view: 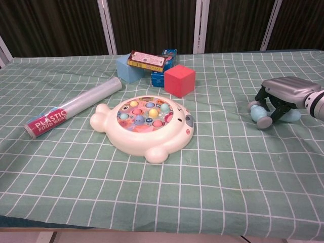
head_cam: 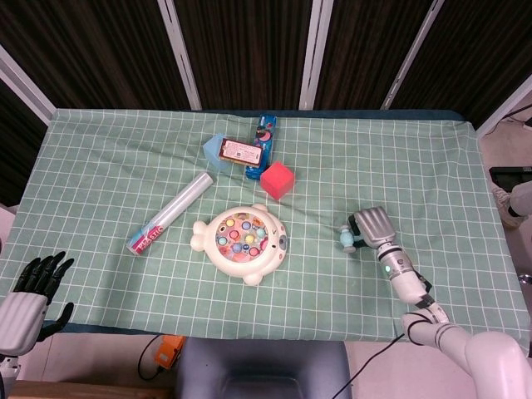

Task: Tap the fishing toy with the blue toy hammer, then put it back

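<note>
The white whale-shaped fishing toy with coloured knobs sits mid-table. The blue toy hammer lies low on the green checked cloth to its right, head pointing toward the toy. My right hand covers the handle, its fingers curled around it, so most of the handle is hidden. My left hand hangs off the table's near left corner, fingers apart and holding nothing.
A plastic food wrap roll lies left of the toy. Behind the toy stand a red cube, a light blue block, a flat printed box and a blue pack.
</note>
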Robot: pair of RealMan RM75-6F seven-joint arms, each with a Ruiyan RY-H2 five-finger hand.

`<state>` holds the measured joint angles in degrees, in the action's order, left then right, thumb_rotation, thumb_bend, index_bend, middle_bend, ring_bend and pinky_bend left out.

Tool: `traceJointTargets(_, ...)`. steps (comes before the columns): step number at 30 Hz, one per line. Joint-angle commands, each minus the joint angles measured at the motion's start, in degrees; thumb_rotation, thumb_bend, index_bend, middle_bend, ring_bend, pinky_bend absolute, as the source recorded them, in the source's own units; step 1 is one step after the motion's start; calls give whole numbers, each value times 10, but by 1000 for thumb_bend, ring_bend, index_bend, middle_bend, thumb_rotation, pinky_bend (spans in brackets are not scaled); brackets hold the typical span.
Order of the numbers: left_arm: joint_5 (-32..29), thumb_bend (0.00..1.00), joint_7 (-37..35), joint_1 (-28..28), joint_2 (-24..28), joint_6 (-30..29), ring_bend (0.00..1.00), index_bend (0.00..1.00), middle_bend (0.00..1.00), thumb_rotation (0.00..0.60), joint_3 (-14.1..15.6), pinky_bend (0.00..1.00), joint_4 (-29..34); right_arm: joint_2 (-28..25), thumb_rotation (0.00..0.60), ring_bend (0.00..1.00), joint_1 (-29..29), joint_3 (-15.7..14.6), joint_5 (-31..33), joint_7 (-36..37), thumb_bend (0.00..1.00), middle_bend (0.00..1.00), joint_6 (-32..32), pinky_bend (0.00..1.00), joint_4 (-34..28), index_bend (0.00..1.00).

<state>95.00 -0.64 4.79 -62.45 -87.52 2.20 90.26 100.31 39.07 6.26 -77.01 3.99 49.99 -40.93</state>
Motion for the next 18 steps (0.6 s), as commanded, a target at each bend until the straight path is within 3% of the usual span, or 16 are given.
traceJointTargets(1,0,410,0,0,0,0,0,0,0,600,0,67,0,1,600,737,-1,1,-1,6,382,722,-2,750,3,860)
traceJointTargets(6,0,410,0,0,0,0,0,0,0,600,0,67,0,2,600,731,-1,2,-3,11,372,690,-6,744,8,806)
traceJointTargets(18,-1,410,1,0,0,1,0,0,0,600,0,67,1,0,600,726,-2,7,-5,17,367,672,-5,739,9,782)
